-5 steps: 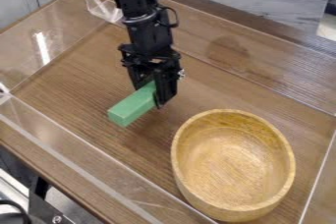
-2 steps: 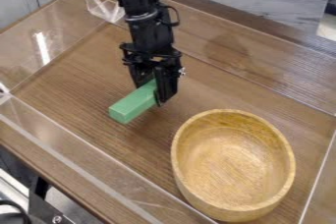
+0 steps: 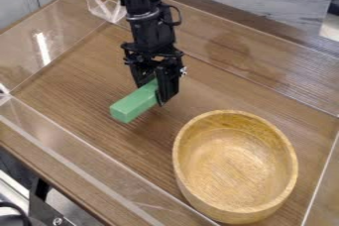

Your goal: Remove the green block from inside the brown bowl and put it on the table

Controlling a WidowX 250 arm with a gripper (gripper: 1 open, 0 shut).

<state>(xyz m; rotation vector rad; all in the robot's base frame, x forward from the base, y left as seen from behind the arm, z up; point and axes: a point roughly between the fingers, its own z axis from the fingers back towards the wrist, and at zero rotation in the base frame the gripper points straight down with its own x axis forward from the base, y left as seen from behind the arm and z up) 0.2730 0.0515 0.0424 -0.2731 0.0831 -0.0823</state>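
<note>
The green block (image 3: pixel 133 104) is outside the brown bowl (image 3: pixel 236 164), its lower left end down on the table (image 3: pixel 252 71) and its upper right end between my fingers. My gripper (image 3: pixel 161 94) points steeply down and is shut on that end of the block. The bowl sits to the lower right of the block, and nothing lies inside it.
Low clear acrylic walls (image 3: pixel 79 175) edge the tabletop on the near and left sides. The black arm (image 3: pixel 139 12) rises toward the top of the view. A pale wall and ledge run along the back right.
</note>
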